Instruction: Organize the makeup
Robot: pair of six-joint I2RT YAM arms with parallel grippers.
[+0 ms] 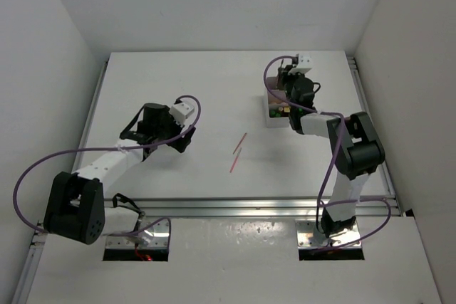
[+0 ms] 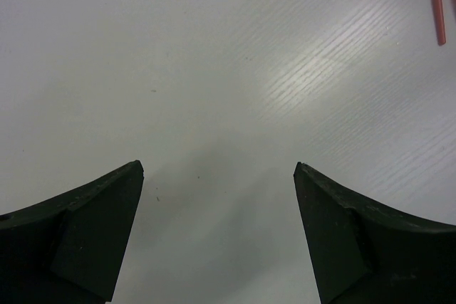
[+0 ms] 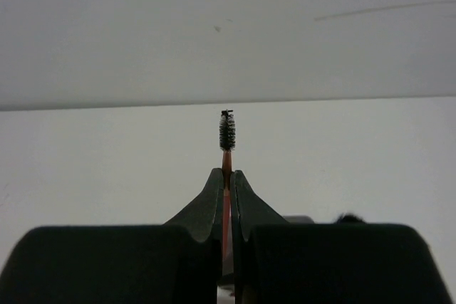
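My right gripper (image 3: 226,173) is shut on a thin red-stemmed brush (image 3: 227,133) whose black bristle tip sticks out past the fingertips. In the top view this gripper (image 1: 287,76) hangs over the white box (image 1: 273,112) at the back right, where some makeup shows, green among it. Two thin pink pencils (image 1: 238,152) lie on the table's middle. My left gripper (image 1: 184,140) is open and empty over bare table (image 2: 214,69), left of the pencils. One pencil (image 2: 436,1) shows at the top right of the left wrist view. The sponges, lipstick and copper tube are hidden.
A metal rail (image 1: 249,206) runs along the table's near edge. White walls enclose the table on the left, back and right. The right arm's purple cable (image 1: 272,69) loops above the box.
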